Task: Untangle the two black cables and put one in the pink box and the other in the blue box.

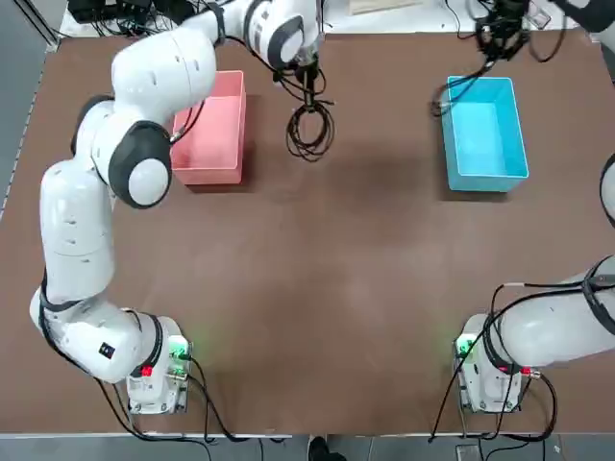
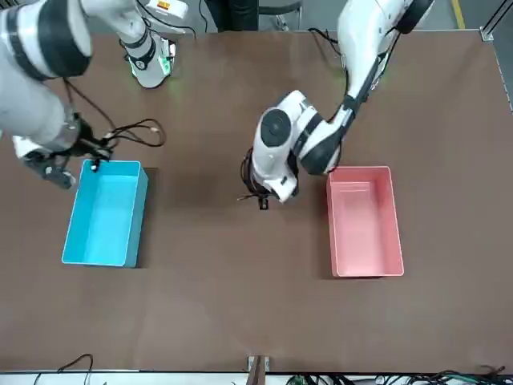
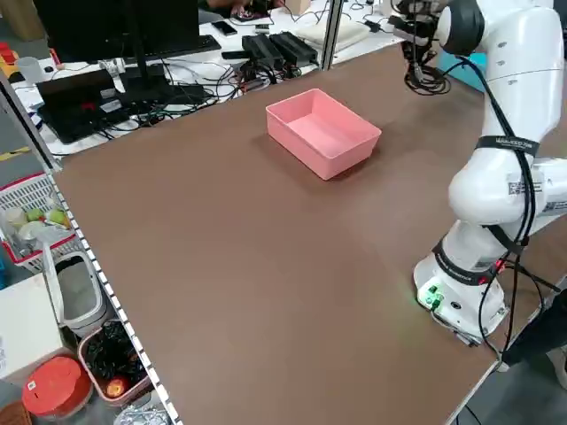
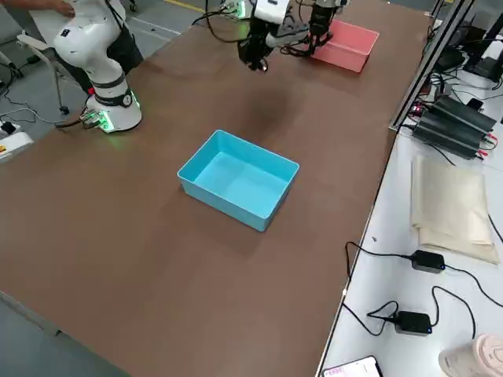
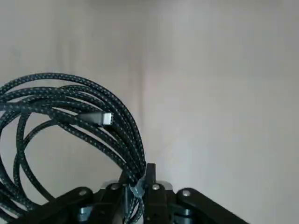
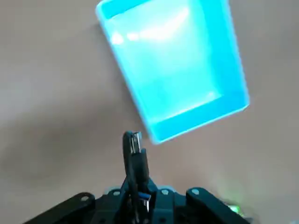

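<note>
The two black cables are apart. My left gripper (image 1: 306, 65) is shut on the longer looped cable (image 1: 309, 127), which hangs in several loops over the table just right of the pink box (image 1: 211, 130). In the left wrist view its coil (image 5: 70, 116) hangs from the shut fingers. My right gripper (image 1: 500, 36) is shut on the shorter cable (image 1: 459, 84) above the far end of the blue box (image 1: 485, 134). The right wrist view shows its plug (image 6: 135, 151) standing up from the fingers, with the blue box (image 6: 173, 65) below. Both boxes hold nothing.
The arm bases (image 1: 159, 370) stand at the near table edge. Past the far edge lie cable clutter and power bricks (image 3: 275, 49). A wide stretch of bare brown tabletop (image 1: 336, 269) lies between the boxes and the bases.
</note>
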